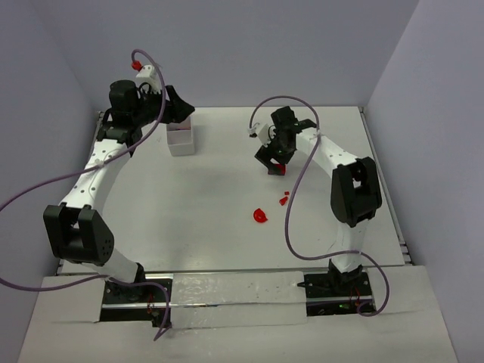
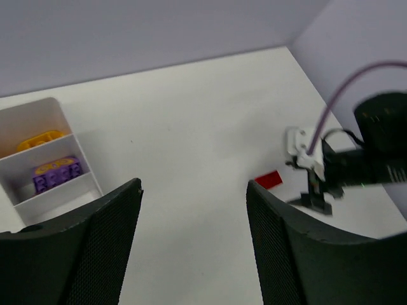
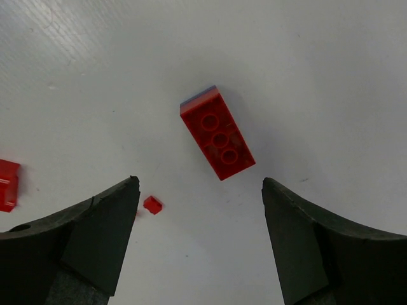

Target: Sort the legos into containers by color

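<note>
White table [image 1: 212,197] boxed in by pale lilac walls [image 1: 249,53]. At far left, small white tray [image 1: 180,145] of three compartments in a row; seen from the left wrist, orange lego [image 2: 39,139] in the end compartment farthest from that camera, purple lego [image 2: 57,174] in the middle one. Just beside the tray and above the table, left jaws spread wide, holding nothing. Toward mid-table on the right, red brick [image 3: 217,135] lying flat, three round rings showing on its upper face, a bluish edge at one end. Over it, right jaws released and parted wide to either side, not touching. Tiny red piece [image 3: 152,204] low at picture-left in the right wrist view, another red piece [image 3: 6,184] cut off by the frame edge. Nearer the arm bases, rounded red lego [image 1: 260,216] and small red bits [image 1: 284,199], well apart from the tray.
</note>
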Tool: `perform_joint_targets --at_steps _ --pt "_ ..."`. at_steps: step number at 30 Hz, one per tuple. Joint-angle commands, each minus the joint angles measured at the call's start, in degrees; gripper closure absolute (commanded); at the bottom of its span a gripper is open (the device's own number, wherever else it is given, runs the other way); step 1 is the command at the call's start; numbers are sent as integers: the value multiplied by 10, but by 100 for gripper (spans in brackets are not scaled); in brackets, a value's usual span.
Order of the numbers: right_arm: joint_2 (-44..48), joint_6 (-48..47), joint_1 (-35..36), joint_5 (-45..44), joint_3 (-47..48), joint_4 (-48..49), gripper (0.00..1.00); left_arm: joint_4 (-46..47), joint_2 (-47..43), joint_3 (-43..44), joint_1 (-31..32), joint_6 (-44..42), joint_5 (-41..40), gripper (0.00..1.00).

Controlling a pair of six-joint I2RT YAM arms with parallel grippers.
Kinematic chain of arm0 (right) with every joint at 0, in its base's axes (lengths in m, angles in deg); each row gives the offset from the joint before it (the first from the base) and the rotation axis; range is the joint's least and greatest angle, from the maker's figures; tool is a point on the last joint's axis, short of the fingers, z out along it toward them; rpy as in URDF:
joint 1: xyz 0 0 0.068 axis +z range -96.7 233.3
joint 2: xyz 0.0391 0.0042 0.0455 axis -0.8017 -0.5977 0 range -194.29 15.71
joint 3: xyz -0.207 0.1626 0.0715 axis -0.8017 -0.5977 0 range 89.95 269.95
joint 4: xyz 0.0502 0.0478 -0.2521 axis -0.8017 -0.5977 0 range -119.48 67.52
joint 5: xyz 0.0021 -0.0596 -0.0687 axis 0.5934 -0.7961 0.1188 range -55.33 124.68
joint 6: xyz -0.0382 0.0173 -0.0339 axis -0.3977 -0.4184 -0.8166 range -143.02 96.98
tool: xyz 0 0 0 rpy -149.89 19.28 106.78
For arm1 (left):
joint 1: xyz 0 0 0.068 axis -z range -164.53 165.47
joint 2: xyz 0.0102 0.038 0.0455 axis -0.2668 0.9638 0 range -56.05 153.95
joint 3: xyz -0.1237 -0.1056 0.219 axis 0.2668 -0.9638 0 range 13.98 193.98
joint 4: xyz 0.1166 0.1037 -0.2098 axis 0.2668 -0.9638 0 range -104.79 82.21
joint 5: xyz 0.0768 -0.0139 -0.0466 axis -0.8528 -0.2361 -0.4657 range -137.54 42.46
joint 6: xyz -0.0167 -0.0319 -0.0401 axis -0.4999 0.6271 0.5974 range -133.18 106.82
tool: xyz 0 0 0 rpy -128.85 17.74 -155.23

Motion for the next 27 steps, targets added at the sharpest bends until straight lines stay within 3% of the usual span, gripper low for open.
perform_joint_targets --at_steps 1,12,23,27 --pt "-54 -88 -10 2 86 -58 16 9 -22 -36 -13 -58 158 26" --pt "-163 -143 -19 22 206 -152 24 21 -26 -54 -19 -46 193 24" --pt "-201 -160 -19 25 233 -178 28 35 -13 -62 -22 -35 203 17" --pt "-215 -164 -17 13 240 -182 40 38 -6 -61 -22 -22 182 20"
